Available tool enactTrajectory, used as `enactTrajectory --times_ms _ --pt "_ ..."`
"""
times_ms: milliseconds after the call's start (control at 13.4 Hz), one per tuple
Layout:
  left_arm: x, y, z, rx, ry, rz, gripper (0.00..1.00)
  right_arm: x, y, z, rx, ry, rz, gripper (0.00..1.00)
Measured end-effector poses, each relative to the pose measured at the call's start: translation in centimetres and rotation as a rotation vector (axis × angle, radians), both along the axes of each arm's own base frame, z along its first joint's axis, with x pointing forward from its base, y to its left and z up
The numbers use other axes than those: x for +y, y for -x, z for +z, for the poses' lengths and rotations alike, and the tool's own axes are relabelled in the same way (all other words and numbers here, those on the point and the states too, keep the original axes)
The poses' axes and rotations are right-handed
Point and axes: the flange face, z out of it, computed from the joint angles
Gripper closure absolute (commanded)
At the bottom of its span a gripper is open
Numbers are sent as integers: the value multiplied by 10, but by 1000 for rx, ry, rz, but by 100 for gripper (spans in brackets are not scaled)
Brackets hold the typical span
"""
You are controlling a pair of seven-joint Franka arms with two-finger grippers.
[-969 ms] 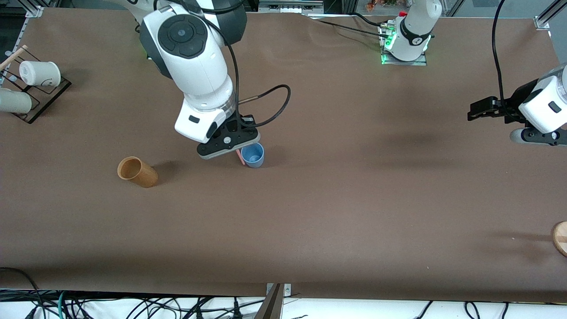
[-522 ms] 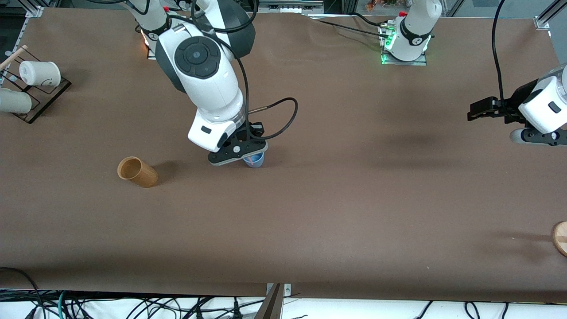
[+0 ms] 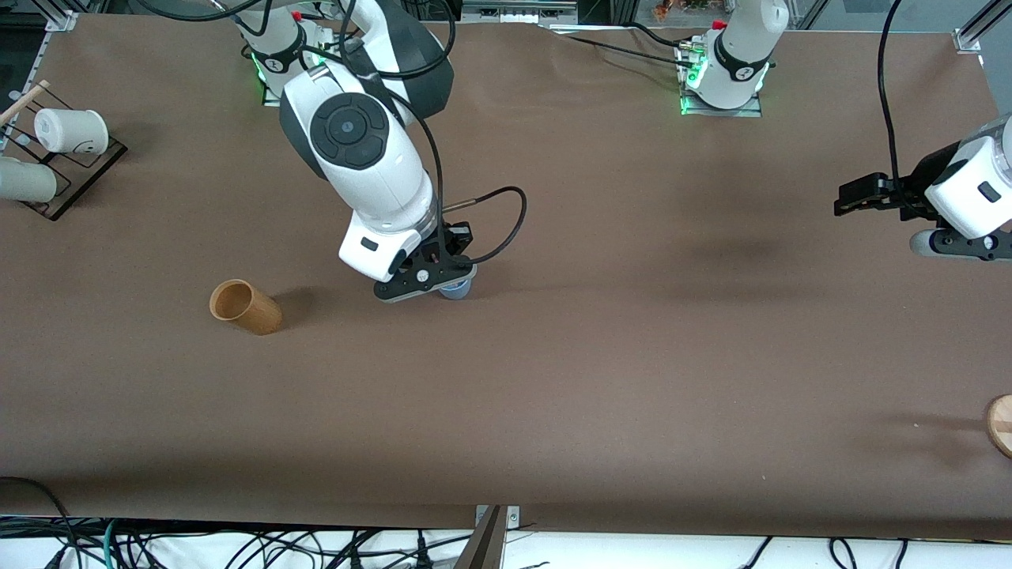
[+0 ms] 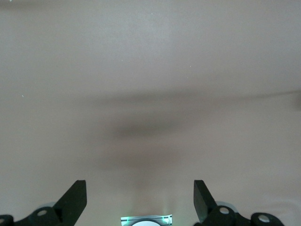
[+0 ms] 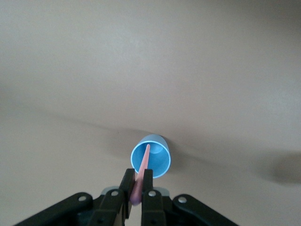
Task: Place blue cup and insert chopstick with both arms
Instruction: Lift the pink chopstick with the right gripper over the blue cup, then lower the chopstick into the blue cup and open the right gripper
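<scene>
a robotics lab: bolted arm bases point(image 3: 723, 75), loose cables point(image 3: 237, 545).

Right gripper point(image 3: 431, 278) sits over the blue cup point(image 3: 456, 291); left arm point(image 3: 961, 194) waits.

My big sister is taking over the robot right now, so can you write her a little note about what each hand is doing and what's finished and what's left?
Right gripper: fingers shut on the chopstick, directly over the blue cup. The chopstick's tip already points down inside the cup's mouth.
Left gripper: fingers open, holding nothing, waiting over bare table toward the left arm's end.
Blue cup: upright on the table, mid-table toward the right arm's end; the tan wooden cup stands upright off to one side of it.
Done: cup placed, chopstick carried over it.
Left: lower a bit if needed, open the right fingers so the chopstick drops in, then pull the arm away.
</scene>
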Motion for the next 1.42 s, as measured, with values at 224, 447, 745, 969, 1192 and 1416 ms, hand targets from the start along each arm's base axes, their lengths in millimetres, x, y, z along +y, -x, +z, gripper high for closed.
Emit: enactTrajectory --times_ms 224,447,745,969,1192,1416 --pt "0 0 0 0 0 0 0 -2 2 -16 27 19 10 100" --pt "0 0 0 0 0 0 0 -3 3 -18 38 27 12 93" --pt "0 0 0 0 0 0 0 -4 3 -19 39 29 11 0" --pt "0 0 0 0 0 0 0 -6 1 -18 37 30 7 0" --pt "0 0 0 0 0 0 0 -15 -4 -14 32 27 -8 0" --pt "0 0 0 0 0 0 0 -41 -13 11 4 27 -48 0"
